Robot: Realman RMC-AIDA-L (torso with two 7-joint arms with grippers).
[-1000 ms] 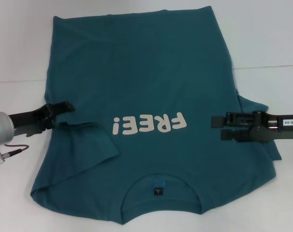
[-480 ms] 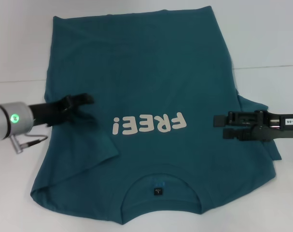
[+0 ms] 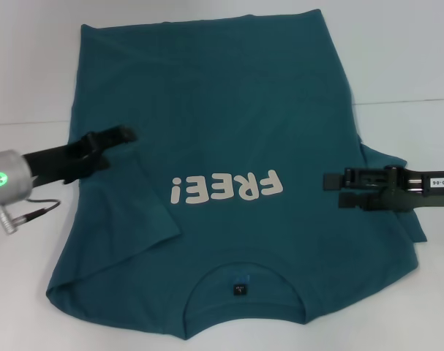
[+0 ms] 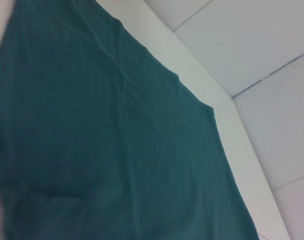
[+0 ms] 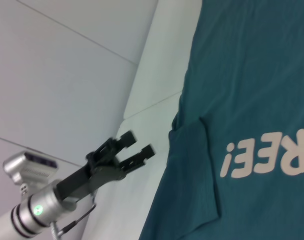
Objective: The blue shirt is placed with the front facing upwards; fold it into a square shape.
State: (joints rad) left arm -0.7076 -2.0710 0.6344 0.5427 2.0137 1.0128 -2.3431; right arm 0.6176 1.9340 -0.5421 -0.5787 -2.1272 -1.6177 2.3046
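Observation:
The blue shirt (image 3: 222, 124) lies flat on the white table, front up, with its collar and black label (image 3: 239, 289) nearest me. The white "FREE!" print (image 3: 229, 189) reads upside down. Its left sleeve (image 3: 134, 212) is folded in over the body. My left gripper (image 3: 126, 134) is open and empty over the shirt's left edge. It also shows in the right wrist view (image 5: 136, 144), fingers apart. My right gripper (image 3: 331, 189) is open and empty over the shirt's right side, beside the print. The left wrist view shows shirt cloth (image 4: 101, 150), table edge and floor tiles.
The white table (image 3: 397, 58) shows bare around the shirt at the back right and left. The right sleeve (image 3: 408, 227) is tucked under the body, only its end sticking out under my right arm. Table edge (image 4: 192, 75) and floor tiles show in the left wrist view.
My left gripper has moved in over the shirt's left edge, then a little farther from me. The right arm has barely moved. The shirt lies as before, but for the folded left sleeve's far corner, now flattened out away from me.

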